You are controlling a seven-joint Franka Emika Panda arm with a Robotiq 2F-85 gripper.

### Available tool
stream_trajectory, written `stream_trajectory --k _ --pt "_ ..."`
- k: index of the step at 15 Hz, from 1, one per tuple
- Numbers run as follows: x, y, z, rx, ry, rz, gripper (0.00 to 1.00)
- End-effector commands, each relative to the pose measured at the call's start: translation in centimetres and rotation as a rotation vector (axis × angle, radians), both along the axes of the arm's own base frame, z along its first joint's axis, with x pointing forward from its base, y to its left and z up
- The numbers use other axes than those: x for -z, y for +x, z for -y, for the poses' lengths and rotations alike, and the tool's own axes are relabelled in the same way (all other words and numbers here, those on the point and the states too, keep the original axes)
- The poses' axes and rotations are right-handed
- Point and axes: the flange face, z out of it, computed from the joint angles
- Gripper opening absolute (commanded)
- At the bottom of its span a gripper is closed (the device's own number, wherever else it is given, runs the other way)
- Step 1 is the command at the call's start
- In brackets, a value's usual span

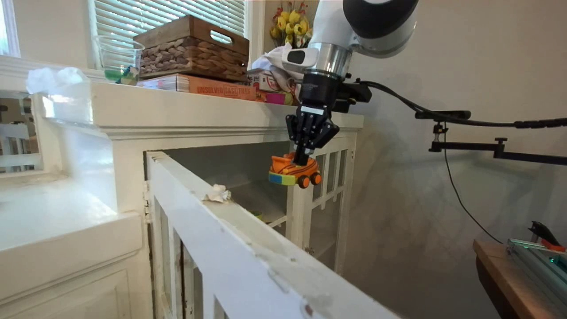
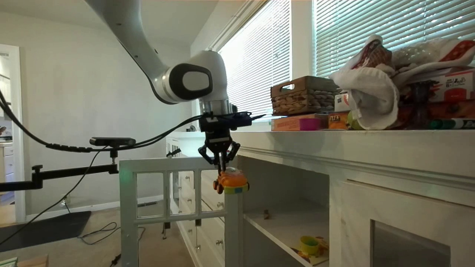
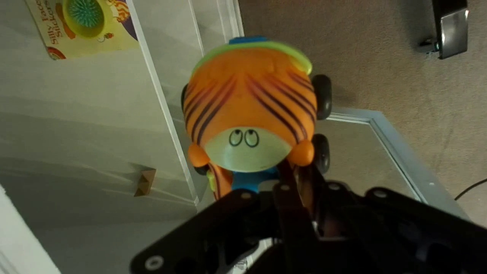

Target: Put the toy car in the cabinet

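The orange toy car (image 1: 283, 167) has dark stripes, dark wheels and a green and blue end. It also shows in an exterior view (image 2: 233, 181) and in the wrist view (image 3: 247, 102). My gripper (image 1: 301, 157) points down and is shut on one side of the car, holding it in the air; it also shows in an exterior view (image 2: 222, 168). The cream-white cabinet (image 1: 199, 110) has an open compartment. The car hangs just outside that opening, above shelf level, between the opening and the open door (image 2: 128, 215). The car is partly hidden by the fingers in the wrist view.
A yellow-green cup (image 2: 308, 245) on a card and a small brown block (image 2: 266, 214) stand on the inner shelf (image 2: 285, 218). A white lump (image 1: 217, 193) lies on the door's top edge. A wicker basket (image 1: 195, 55) and boxes stand on the cabinet top.
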Motion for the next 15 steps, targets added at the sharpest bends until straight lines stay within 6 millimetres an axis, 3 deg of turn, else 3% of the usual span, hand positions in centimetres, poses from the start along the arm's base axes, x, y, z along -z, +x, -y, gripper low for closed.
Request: stream_trajectory --k 1,8,15 --pt "2.6 0.0 0.3 0.023 0.001 0.025 0.03" --pt "7.9 1.0 1.5 0.058 -0.02 0.042 0.03" --pt "11.2 0.8 2.4 0.098 -0.024 -0.011 0.03"
